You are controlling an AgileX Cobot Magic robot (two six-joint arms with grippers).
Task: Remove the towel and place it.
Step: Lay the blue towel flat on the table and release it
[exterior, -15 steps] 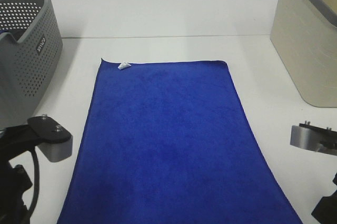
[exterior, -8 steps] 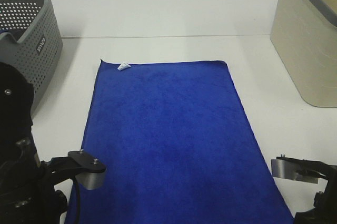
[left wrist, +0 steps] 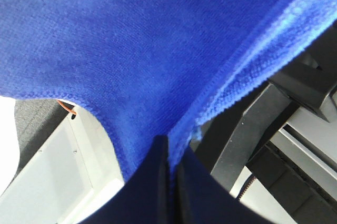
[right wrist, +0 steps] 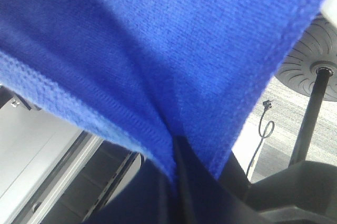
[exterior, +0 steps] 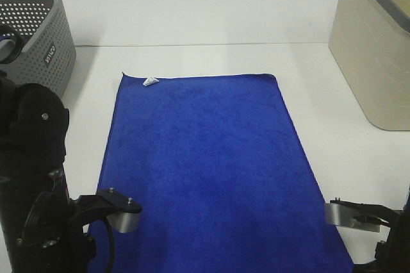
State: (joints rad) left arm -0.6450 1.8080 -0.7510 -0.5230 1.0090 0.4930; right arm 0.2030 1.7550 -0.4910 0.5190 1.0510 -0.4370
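**A:** Where is the towel (exterior: 205, 164) lying?

**B:** It is spread flat on the white table (exterior: 211, 58), just beside the grey basket (exterior: 38, 49) and fully outside it. Its small white tag (exterior: 150, 81) sits at the corner nearest the basket.

**A:** What is the left gripper (left wrist: 169, 148) doing?

**B:** Its dark fingers are clenched together on the towel's hemmed edge, and the cloth is drawn into a fold where they meet. It holds the long side that faces the basket, at the end farther from the basket. The left arm (exterior: 38, 177) stands just in front of the basket.

**A:** And the right gripper (right wrist: 176, 148)?

**B:** It is also pinched tight on the towel, with blue cloth fanning out from between its fingers. Its hold is on the corner farthest from the basket.

**A:** Is there anything else on the table?

**B:** A beige bin (exterior: 375, 55) stands across the towel from the basket, apart from the cloth
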